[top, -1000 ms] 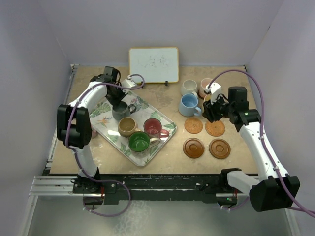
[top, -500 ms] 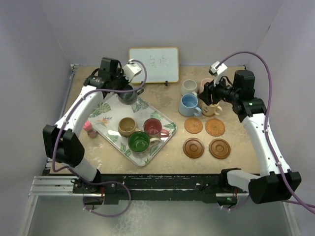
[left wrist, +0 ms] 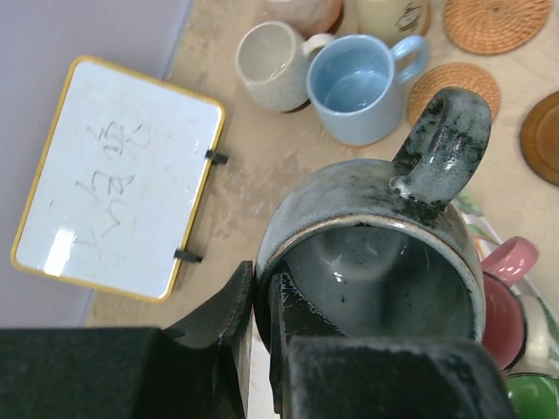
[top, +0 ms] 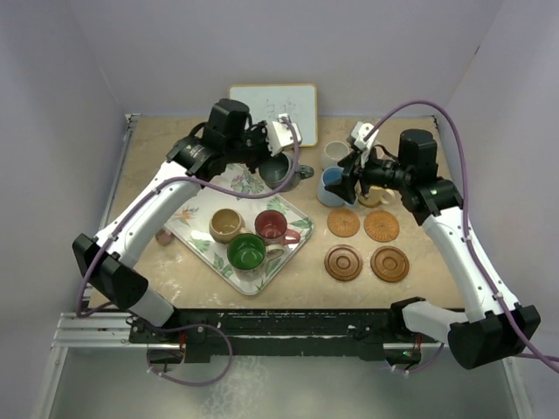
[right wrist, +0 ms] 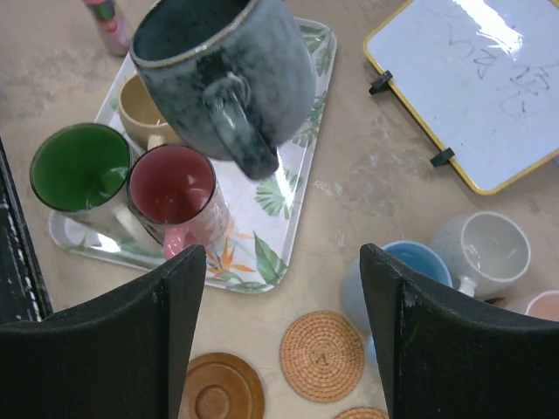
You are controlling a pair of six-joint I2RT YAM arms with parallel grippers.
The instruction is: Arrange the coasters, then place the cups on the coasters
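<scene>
The right arm covers most of the far-right group of cups. From above, the pink cup [right wrist: 543,307] is almost fully hidden, and the right wrist view cuts it at the corner. The yellow cup [left wrist: 389,13] is cut by the top edge of the left wrist view. The left arm hides part of the whiteboard [top: 272,109], and its writing is too faint to read. Only four coasters [top: 382,227] lie bare, in a square right of the tray [top: 194,229]. It is unclear whether more lie under the far-right cups.

The left pincer [left wrist: 262,301] is narrow, pinching the rim of the dark grey-blue cup [top: 278,168]. It holds the cup in the air over the tray's far right corner. The cup's mouth faces up and its handle points right, towards the light blue cup [top: 332,185]. The right pincer [right wrist: 281,262] stands wide with nothing between its fingers, high above the light blue cup. The off-white cup [top: 334,154] stands just beyond the light blue one.

On the leaf-patterned tray stand the tan cup [top: 227,225], the red cup [top: 272,227] and the green cup [top: 246,253], all mouth up.

The bench [top: 297,279] is mottled beige. Pale lilac walls [top: 52,105] close it in on the left, far and right sides.
</scene>
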